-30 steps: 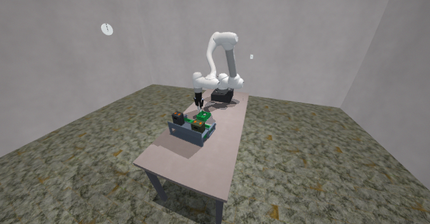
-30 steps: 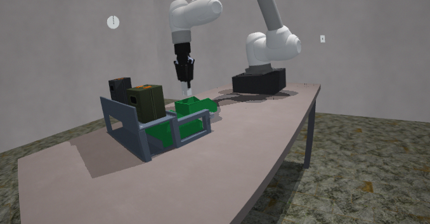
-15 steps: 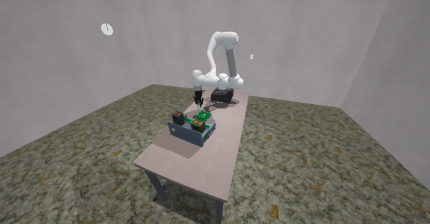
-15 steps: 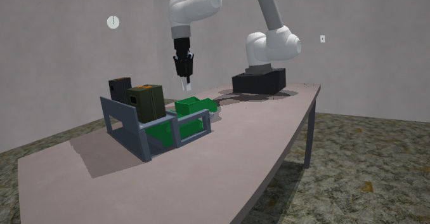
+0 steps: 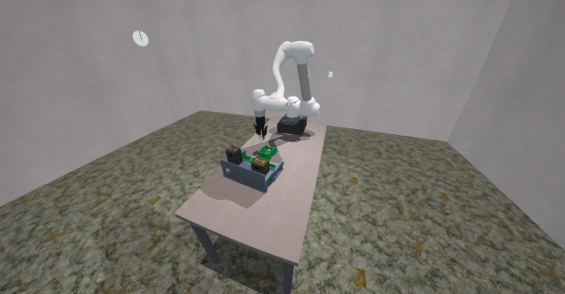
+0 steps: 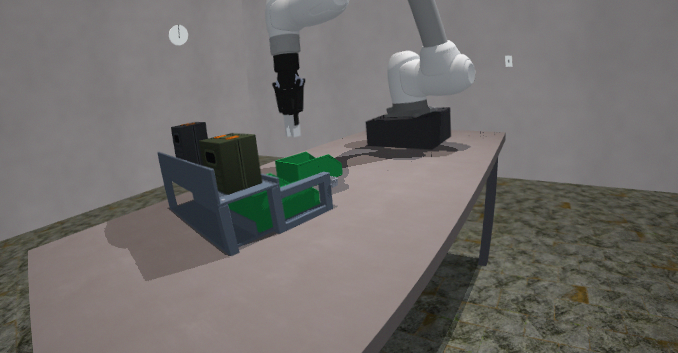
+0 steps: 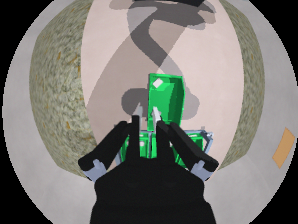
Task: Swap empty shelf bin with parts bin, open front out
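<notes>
A green open bin [image 6: 307, 166] stands on the table just behind the grey shelf [image 6: 235, 206]. It shows small pale parts inside in the wrist view [image 7: 162, 96] and in the top view [image 5: 267, 151]. A second green bin [image 6: 272, 203] sits in the shelf's lower gap under the low board. I cannot see inside it. My gripper [image 6: 292, 131] hangs well above the bin on the table and points straight down. Its fingers are open with nothing between them. It also shows in the top view [image 5: 262, 136] and in the wrist view [image 7: 152, 123].
A black box [image 6: 189, 141] and an olive box [image 6: 231, 162], both with orange marks on top, stand on the shelf's upper board. The robot's black base [image 6: 407, 127] sits at the far end of the table. The table's long edges run close to the shelf on both sides.
</notes>
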